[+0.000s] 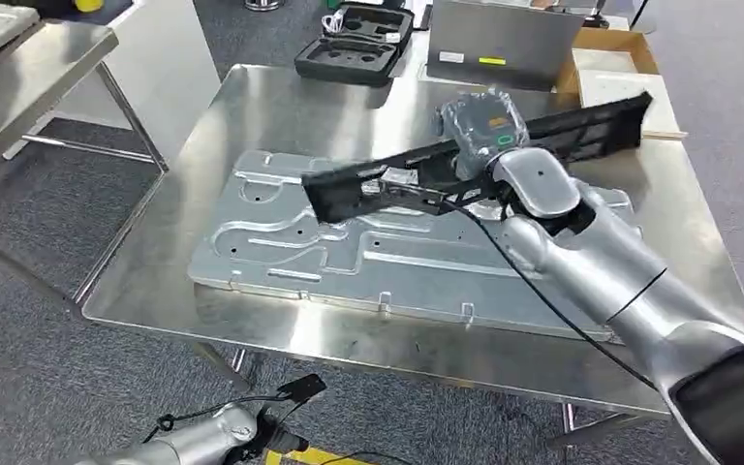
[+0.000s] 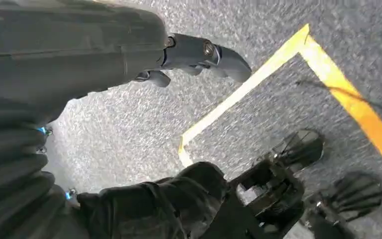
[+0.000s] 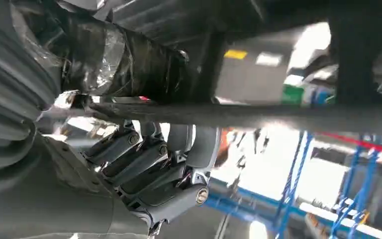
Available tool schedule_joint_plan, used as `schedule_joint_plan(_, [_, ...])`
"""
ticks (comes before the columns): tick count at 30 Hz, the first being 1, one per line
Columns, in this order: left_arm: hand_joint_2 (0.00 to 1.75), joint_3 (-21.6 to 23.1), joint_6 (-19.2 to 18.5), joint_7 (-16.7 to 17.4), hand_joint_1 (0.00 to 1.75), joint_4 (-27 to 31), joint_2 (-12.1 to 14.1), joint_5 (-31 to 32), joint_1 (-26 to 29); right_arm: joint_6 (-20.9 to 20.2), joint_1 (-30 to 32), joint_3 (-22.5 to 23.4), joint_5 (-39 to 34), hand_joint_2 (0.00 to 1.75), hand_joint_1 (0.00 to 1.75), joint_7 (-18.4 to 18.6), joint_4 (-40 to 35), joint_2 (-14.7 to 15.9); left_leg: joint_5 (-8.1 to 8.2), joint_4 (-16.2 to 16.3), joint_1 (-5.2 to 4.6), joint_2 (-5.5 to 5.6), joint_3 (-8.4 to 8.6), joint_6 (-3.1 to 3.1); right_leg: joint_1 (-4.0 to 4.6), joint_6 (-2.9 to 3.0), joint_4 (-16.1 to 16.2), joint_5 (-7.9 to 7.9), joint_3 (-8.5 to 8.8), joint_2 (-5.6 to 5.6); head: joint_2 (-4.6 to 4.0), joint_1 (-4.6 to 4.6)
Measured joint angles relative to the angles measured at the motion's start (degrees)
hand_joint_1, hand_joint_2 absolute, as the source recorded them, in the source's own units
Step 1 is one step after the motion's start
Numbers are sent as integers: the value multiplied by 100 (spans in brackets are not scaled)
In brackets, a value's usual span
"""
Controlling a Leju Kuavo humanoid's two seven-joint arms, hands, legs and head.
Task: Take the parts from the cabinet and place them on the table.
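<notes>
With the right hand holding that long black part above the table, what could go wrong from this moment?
1. The right hand grips the long black part away from its ends, so it may swing or tilt when lowered.
2. The stamped metal panel lies directly below; the part could land on it, not on bare table, and perhaps slide.
3. The part's far end reaches toward the cardboard box and might knock it.
</notes>
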State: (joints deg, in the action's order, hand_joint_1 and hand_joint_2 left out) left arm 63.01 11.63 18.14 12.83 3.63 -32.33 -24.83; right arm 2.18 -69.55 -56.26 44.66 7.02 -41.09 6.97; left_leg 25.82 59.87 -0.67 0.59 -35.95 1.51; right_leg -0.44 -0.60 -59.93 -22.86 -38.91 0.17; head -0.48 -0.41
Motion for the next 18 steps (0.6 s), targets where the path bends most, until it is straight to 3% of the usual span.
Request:
schedule_joint_plan(3, [175, 2, 20, -15, 0, -4, 0, 7, 9, -315, -164, -138, 632, 175, 161, 89, 85, 105, 12, -40, 17, -10, 23, -30, 21, 51, -31, -23, -5, 12, 0, -20])
schedule_joint_plan(5, [175, 2, 35, -48, 0, -7, 26, 7, 25, -481, -215, -221, 920, 175, 161, 109, 131, 171, 158, 113, 37, -21, -58, -93, -25, 100, 10, -15, 41, -1, 0, -11])
schedule_joint_plan(8, [175, 4, -2, -221, 0, -9, 33, -24, 32, -575, -233, -282, 1123, 175, 161, 148, 184, 236, 658, 1280, 75, -24, -627, -175, -30, 145, 9, -34, 48, -2, 0, -50])
schedule_joint_plan(9, [175, 4, -59, -284, 0, -9, 33, -63, 44, -605, -225, -341, 1178, 0, 0, 146, 203, 264, 714, 1600, 81, -25, -818, -193, -30, 150, 7, -39, 51, 6, 0, -53])
schedule_joint_plan(10, [175, 4, -101, -337, 0, -9, 37, -70, 62, -636, -196, -405, 1215, 0, 0, 140, 223, 282, 624, 1642, 89, -25, -887, -203, -34, 148, 6, -50, 65, 14, 0, -61])
schedule_joint_plan(11, [175, 4, -123, -380, 0, -9, 48, -90, 70, -636, -159, -437, 1230, 0, 0, 140, 240, 306, 423, 1420, 95, -25, -821, -204, -39, 138, 4, -66, 83, 24, 0, -57])
schedule_joint_plan(13, [175, 4, -127, -459, 0, -9, 68, -129, 69, -660, -139, -509, 1241, 0, 0, 140, 271, 352, -146, 432, 105, -28, -397, -189, -57, 105, -18, -109, 130, 31, 0, -57])
schedule_joint_plan(14, [175, 4, -136, -485, 0, -11, 81, -140, 68, -686, -123, -533, 1243, 0, 0, 142, 286, 372, -205, 44, 103, -27, -244, -186, -64, 82, -21, -130, 139, 29, 0, -53])
schedule_joint_plan(15, [175, 4, -155, -518, 0, -11, 83, -166, 66, -708, -120, -549, 1243, 0, 0, 146, 306, 394, -161, -2, 59, -18, -155, -173, -34, 58, -14, -120, 118, 36, 0, -57])
schedule_joint_plan(18, [175, 4, -210, -538, 0, -17, 101, -173, 85, -719, -35, -630, 1243, 0, 0, 144, 367, 470, -153, -30, 39, -3, -166, -92, -41, -17, 54, -88, 139, 33, 0, -57])
